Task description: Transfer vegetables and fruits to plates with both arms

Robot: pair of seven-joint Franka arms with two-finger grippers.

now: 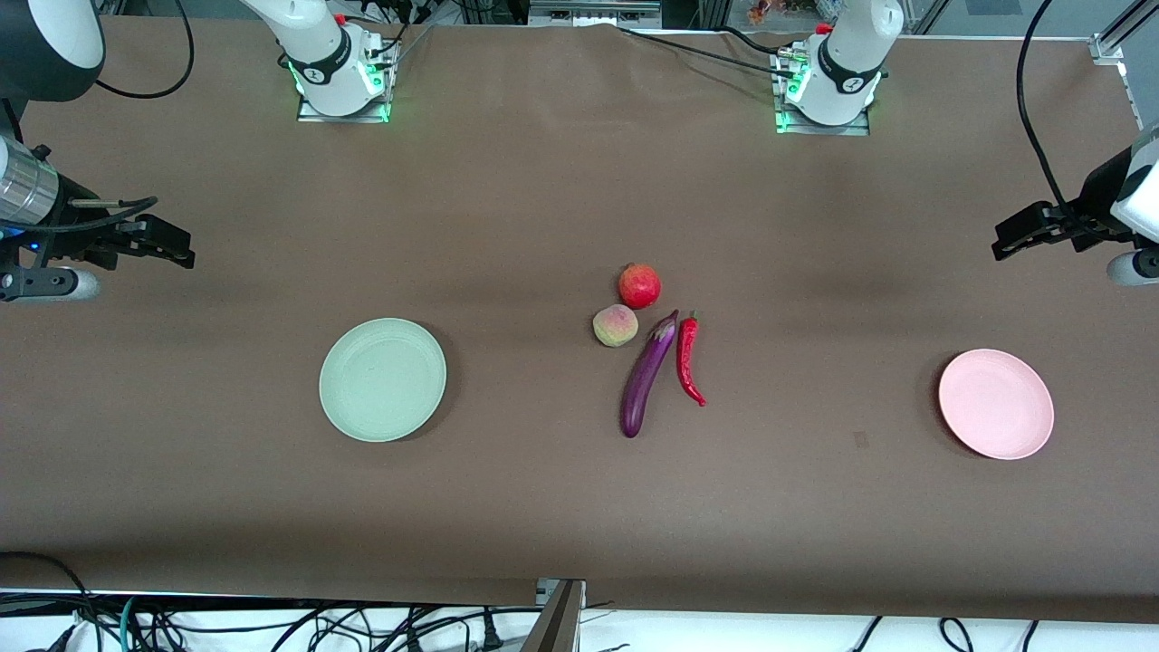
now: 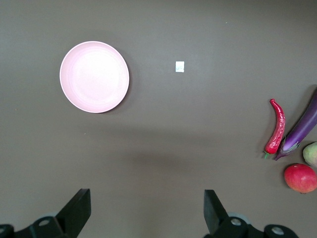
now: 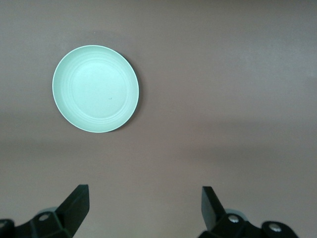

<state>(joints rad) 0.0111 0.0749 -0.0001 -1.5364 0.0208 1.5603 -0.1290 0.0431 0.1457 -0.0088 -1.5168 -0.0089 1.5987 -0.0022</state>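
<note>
The purple eggplant (image 1: pixel 646 376) and the red chili (image 1: pixel 689 358) lie side by side at mid-table. The round red fruit (image 1: pixel 639 286) and the peach (image 1: pixel 615 326) sit just beside them, farther from the front camera. The mint green plate (image 1: pixel 382 379) lies toward the right arm's end, the pink plate (image 1: pixel 995 404) toward the left arm's end; both are bare. My right gripper (image 1: pixel 186 251) hangs open over the bare cloth at its end, seeing the green plate (image 3: pixel 95 89). My left gripper (image 1: pixel 1000 243) hangs open at its end, seeing the pink plate (image 2: pixel 94 77) and the chili (image 2: pixel 276 128).
Brown cloth covers the whole table. A small pale tag (image 2: pixel 180 66) lies on it between the pink plate and the produce. The arm bases (image 1: pixel 342 86) (image 1: pixel 826 100) stand along the table's edge farthest from the front camera. Cables and a metal post (image 1: pixel 560 616) line the nearest edge.
</note>
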